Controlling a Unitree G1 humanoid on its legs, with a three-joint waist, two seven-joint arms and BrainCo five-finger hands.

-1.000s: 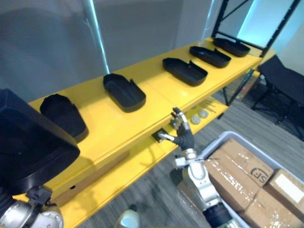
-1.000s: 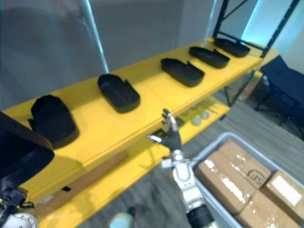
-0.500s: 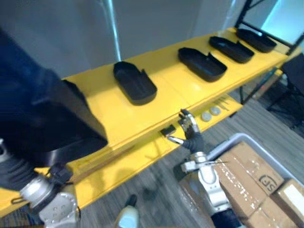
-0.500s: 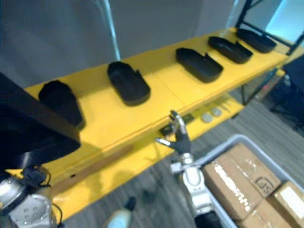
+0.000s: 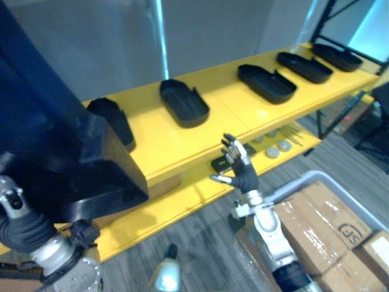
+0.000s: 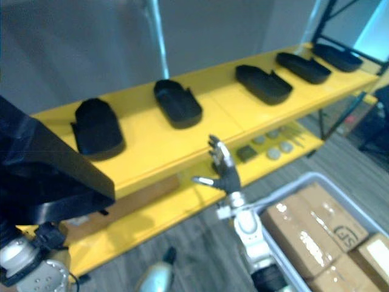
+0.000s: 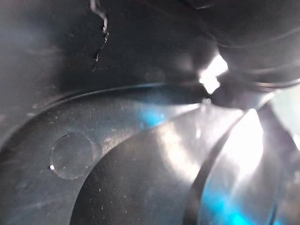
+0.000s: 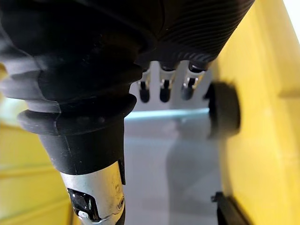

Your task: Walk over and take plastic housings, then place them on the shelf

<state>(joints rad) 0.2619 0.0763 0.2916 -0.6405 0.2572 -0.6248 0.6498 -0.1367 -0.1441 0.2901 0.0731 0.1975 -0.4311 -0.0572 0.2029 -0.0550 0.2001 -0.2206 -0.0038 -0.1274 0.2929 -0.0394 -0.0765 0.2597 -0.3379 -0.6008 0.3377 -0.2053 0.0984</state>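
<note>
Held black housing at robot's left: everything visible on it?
The held housing is a large black plastic shell with angular, faceted walls and a thick lower rim. Up close in the left wrist view its surface is glossy, with a round moulded mark. It hangs in front of the left end of the yellow shelf, not resting on it. The left hand sits under it; the grip is hidden.

Both eye views look down from the head, slightly apart, sharing the yellow shelf (image 5: 153,139) and the right hand (image 5: 244,175) before it; the left wrist view sits very close against a dark plastic housing (image 7: 117,154), the right wrist view looks along its hand toward the shelf.
</note>
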